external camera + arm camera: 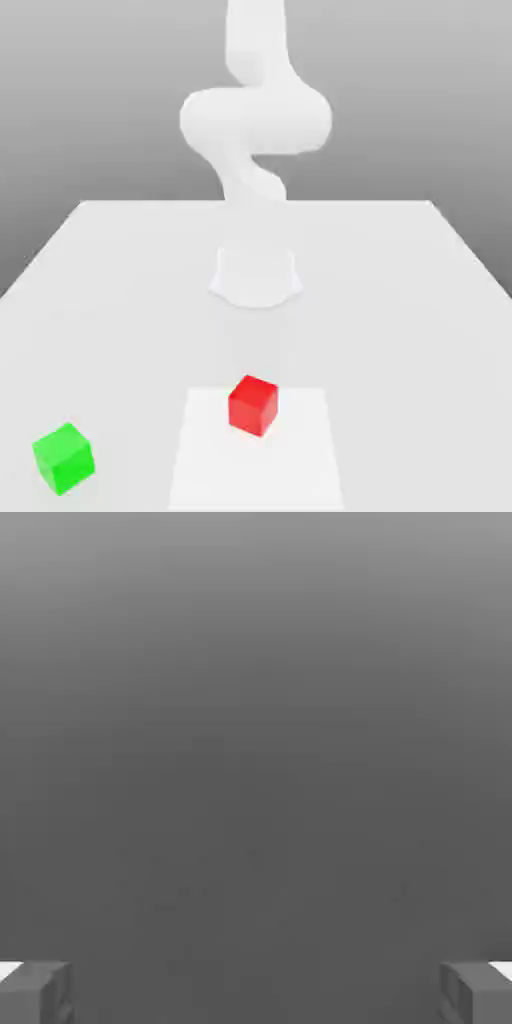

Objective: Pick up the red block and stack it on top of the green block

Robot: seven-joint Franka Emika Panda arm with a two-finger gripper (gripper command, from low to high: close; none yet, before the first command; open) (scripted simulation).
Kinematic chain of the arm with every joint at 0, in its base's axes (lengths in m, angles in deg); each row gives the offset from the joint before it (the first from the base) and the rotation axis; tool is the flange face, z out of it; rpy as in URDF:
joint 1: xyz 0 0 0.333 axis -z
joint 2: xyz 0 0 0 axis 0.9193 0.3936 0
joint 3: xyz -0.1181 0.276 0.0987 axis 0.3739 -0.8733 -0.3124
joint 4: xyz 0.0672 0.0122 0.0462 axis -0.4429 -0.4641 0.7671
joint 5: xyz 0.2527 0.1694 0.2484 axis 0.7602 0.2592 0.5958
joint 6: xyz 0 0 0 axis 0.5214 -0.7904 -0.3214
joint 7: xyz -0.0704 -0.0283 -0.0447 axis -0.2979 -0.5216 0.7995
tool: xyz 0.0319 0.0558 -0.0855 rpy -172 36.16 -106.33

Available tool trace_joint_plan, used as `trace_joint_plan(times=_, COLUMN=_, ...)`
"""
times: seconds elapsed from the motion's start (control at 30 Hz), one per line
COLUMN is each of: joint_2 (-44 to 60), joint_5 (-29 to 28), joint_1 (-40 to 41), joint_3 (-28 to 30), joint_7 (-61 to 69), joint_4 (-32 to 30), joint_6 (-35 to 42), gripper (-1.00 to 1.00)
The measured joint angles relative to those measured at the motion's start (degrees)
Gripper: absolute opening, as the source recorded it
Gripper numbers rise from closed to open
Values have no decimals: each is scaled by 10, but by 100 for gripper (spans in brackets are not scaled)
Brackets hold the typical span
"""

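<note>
Red block point(252, 404) sits untouched on the bench point(420, 300), well apart from the green block point(63, 457), so with your hand point(256, 992) spread wide, you must first descend over it.

No legible text, label, brand, number or sign appears. The visible faces of every object are unmarked.

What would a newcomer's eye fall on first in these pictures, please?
Two bright cubes stand out on the pale table: the red block near the front middle, and the green block apart from it, toward the exterior view's left front corner. Behind them rises the white arm.
</note>
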Motion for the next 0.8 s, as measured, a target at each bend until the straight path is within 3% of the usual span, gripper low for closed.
trace_joint_plan(times=0.4, joint_2=244, joint_5=-26, joint_1=67, joint_3=-62, joint_7=-168, joint_4=-177, joint_6=-160, gripper=0)
trace_joint_plan(times=0.57, joint_2=365, joint_5=3, joint_1=73, joint_3=-66, joint_7=-221, joint_4=-261, joint_6=-242, gripper=0)
trace_joint_plan(times=0.8, joint_2=489, joint_5=-32, joint_1=63, joint_3=-46, joint_7=-264, joint_4=-265, joint_6=-343, gripper=0)
